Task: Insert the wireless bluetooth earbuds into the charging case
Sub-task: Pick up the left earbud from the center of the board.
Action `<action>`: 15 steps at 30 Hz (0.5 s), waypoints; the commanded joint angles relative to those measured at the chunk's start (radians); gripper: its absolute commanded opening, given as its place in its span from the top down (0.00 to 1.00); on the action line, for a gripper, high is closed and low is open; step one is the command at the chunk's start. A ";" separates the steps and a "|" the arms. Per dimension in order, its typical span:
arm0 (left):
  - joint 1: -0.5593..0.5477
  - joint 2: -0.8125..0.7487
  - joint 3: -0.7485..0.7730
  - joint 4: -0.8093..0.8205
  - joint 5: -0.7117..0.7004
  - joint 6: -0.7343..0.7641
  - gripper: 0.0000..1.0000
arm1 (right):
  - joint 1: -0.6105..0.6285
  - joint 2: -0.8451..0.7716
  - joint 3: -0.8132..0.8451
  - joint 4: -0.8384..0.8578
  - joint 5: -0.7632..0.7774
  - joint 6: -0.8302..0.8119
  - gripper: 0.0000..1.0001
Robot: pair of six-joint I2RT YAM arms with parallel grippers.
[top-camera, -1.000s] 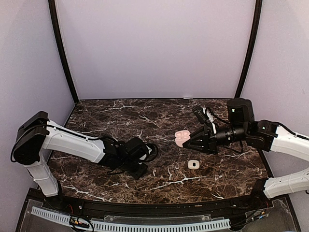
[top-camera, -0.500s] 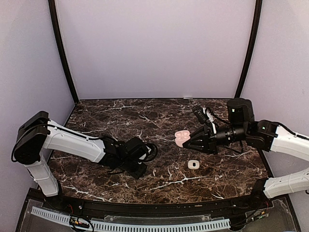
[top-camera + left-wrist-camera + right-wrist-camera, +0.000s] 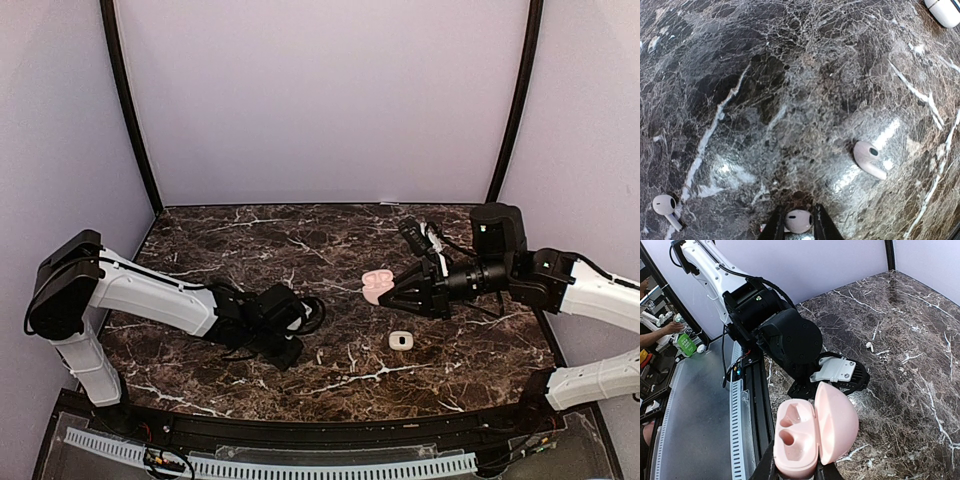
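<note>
1. Near the front edge of the table (image 3: 250,240), left of the middle, the left gripper (image 3: 290,350) is low over the dark marble. Its two thin black fingers (image 3: 776,227) stand against both sides of a small round white earbud (image 3: 798,221), so the jaws are closed on it.
2. On the marble just beside it, toward the right edge, lies a second earbud (image 3: 867,157). It is smooth and glossy, with a short stem and a dark spot on its head.
3. At the other side, a third earbud (image 3: 665,206) lies with its stem pointing down in the left wrist view.
4. Right of the middle, the right gripper (image 3: 388,291) grips a pink case (image 3: 810,437) above the table. The case is matte plastic with rounded corners. Its lid is swung open and two hollow sockets show.
5. A white case (image 3: 401,341), small and rounded, lies between the pink case and the front edge.
6. The marble is polished and brown-black, with white veins and bright reflections.
7. Both grippers are well apart from each other and from the back edge, where the table meets a plain purple wall (image 3: 320,100).
</note>
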 commanded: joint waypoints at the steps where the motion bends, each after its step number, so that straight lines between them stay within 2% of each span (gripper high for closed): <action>1: 0.004 -0.021 -0.014 0.015 0.009 -0.007 0.83 | -0.006 0.003 0.006 0.020 -0.001 -0.005 1.00; 9: 0.005 -0.070 -0.003 0.011 0.015 -0.004 0.86 | -0.007 0.002 0.009 0.021 0.006 -0.003 1.00; 15: 0.022 -0.205 -0.008 0.054 0.056 -0.014 0.87 | -0.007 0.003 0.016 0.040 0.024 -0.002 1.00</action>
